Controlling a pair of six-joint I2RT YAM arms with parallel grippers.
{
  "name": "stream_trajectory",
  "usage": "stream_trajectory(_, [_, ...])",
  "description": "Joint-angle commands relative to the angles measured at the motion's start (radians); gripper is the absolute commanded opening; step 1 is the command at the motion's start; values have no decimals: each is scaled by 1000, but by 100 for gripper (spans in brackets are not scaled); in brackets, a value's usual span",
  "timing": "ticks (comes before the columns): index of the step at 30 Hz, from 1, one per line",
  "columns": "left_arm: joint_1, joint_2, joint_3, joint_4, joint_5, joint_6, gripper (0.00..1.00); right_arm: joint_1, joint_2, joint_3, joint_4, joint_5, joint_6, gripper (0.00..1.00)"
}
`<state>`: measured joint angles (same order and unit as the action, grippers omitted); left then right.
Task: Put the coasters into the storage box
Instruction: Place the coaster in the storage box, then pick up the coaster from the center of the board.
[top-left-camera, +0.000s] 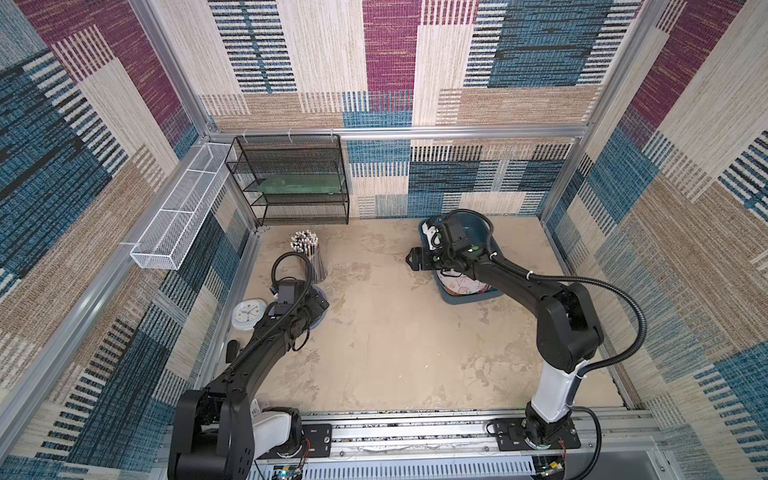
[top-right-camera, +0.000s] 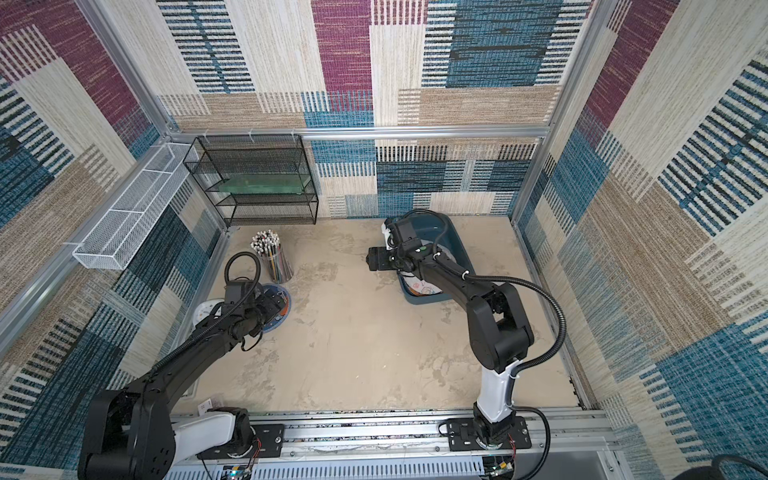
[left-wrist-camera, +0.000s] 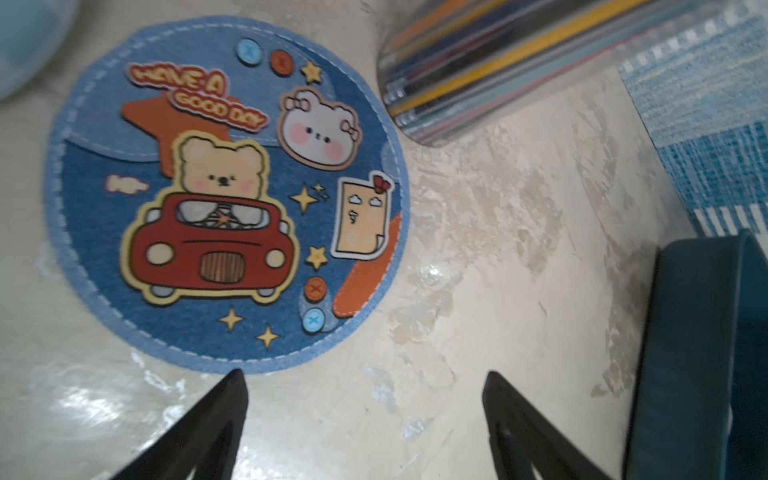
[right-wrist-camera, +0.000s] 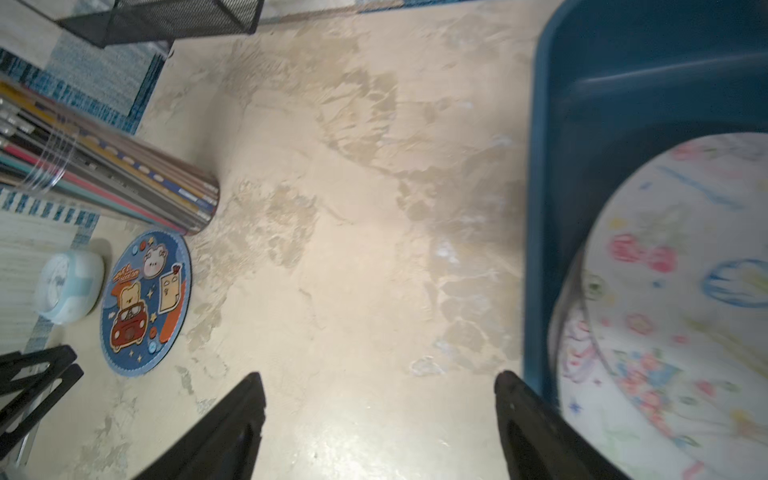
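Left gripper (left-wrist-camera: 365, 424) spread, empty, above bare tabletop; round blue denim-look coaster (left-wrist-camera: 226, 195) lies flat at its 11 o'clock, beside a clear pencil cup (left-wrist-camera: 478, 70). Right gripper (right-wrist-camera: 380, 424) spread, empty, beside the storage box (right-wrist-camera: 540, 208), a smooth teal plastic tray whose long axis runs 11-to-5 in a top view (top-left-camera: 482, 226). Pale floral coasters (right-wrist-camera: 673, 316) lie stacked inside it.
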<state>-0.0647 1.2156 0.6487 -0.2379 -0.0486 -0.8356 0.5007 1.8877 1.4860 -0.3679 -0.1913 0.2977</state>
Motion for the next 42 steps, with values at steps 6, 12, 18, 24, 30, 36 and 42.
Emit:
stream_trajectory(6, [95,82,46,-98,-30,6,93,95,108,84,46,-113,-7,89])
stream_trajectory(12, [155,165,7,-43,45,-55,93,120,131,79,64,-133,1,89])
stream_trajectory(18, [182,216,-14,31,87,-87,93,123,130,57,81,-143,0,89])
stream_trajectory(24, [187,282,24,12,92,-79,88,123,138,47,101,-175,0,89])
stream_trajectory(30, [189,354,48,2,121,-64,73,121,157,48,113,-206,-2,89])
stream_trajectory(36, [189,386,21,62,151,-83,65,120,179,52,135,-251,-1,88])
stream_trajectory(42, [189,409,26,104,193,-99,65,138,287,149,152,-357,19,89])
